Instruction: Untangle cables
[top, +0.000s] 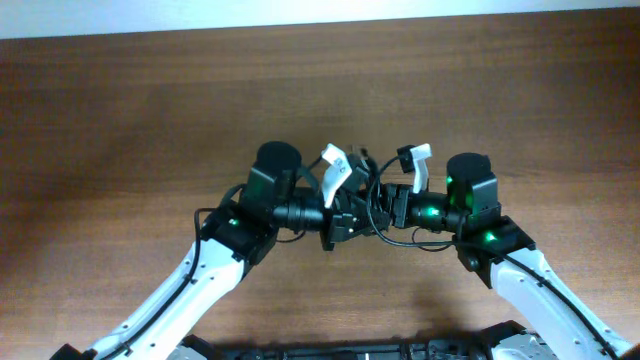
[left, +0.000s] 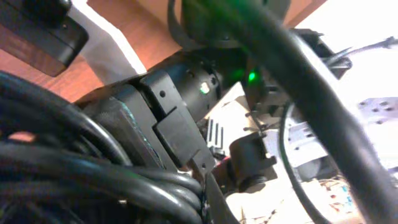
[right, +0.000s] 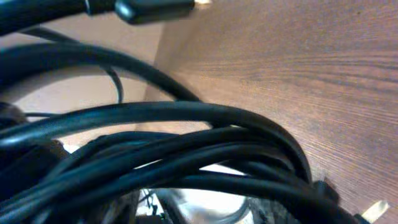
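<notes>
Obs: thin black flexible cables (top: 372, 205) hang in one knot between the two claws, over the middle of the brown wood-grain worktop (top: 150, 110). Whether the knot touches the wood cannot be told.

Left claw (top: 343, 187): closed tight, apparently pinching cords of the bundle. Its wrist view is crowded with black strands (left: 74, 180), and the fingers themselves are hidden.

Right claw (top: 405, 180): right against the knot. Its wrist view shows only overlapping loops (right: 186, 143), so its opening and any hold cannot be told.

Risks:
- If only one claw grips, a pull drags the whole knot along rather than opening it.
- Loops cross several times; a straight pull likely cinches them tighter.
- A black rectangular plug with a light tip (right: 152, 7) lies loose above the loops and could snag in one.
- The claws sit close, so cords may hook on a finger or on the arms' own wiring.
</notes>
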